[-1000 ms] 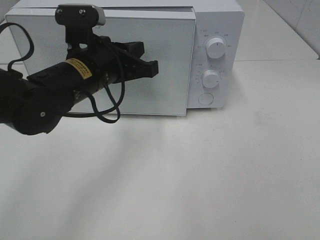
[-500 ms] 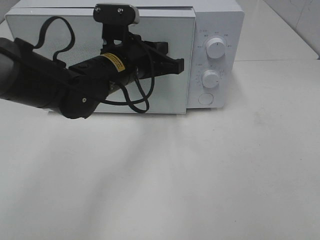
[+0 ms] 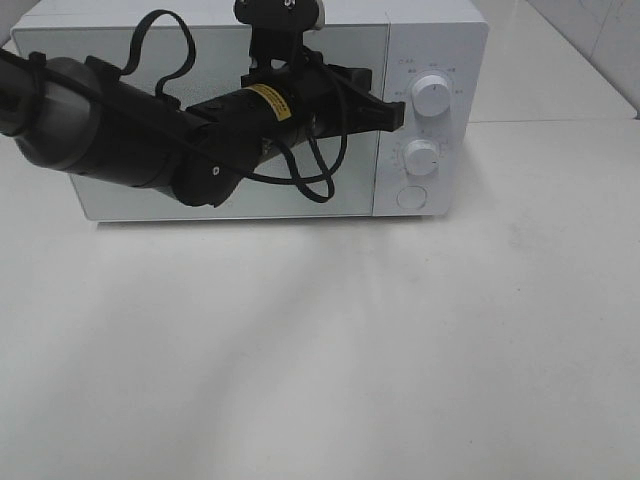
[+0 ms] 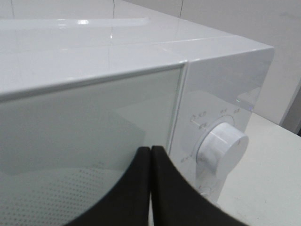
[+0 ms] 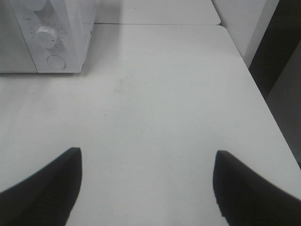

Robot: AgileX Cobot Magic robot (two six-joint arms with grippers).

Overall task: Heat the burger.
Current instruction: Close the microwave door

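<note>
The burger is out of view in every frame. A white microwave (image 3: 450, 40) stands at the back of the table, its glass door (image 3: 340, 180) flush with the body. My left gripper (image 3: 395, 112) is shut and empty, its black tips pressed together against the door's right edge beside the upper knob (image 3: 432, 95). The left wrist view shows the closed tips (image 4: 150, 149) in front of the door (image 4: 84, 122) and that knob (image 4: 223, 148). My right gripper (image 5: 146, 151) is open above bare table, holding nothing, and does not appear in the high view.
Below the upper knob sit a second knob (image 3: 421, 157) and a round door button (image 3: 411, 198). The white table (image 3: 400, 340) stretches in front of the microwave. In the right wrist view the table's right edge (image 5: 263, 99) drops off; the microwave (image 5: 70, 28) is far from that gripper.
The left arm swept right and back across the microwave front, and the door that stood ajar now lies flush. The gripper tips went from mid-door to the door's right edge.
</note>
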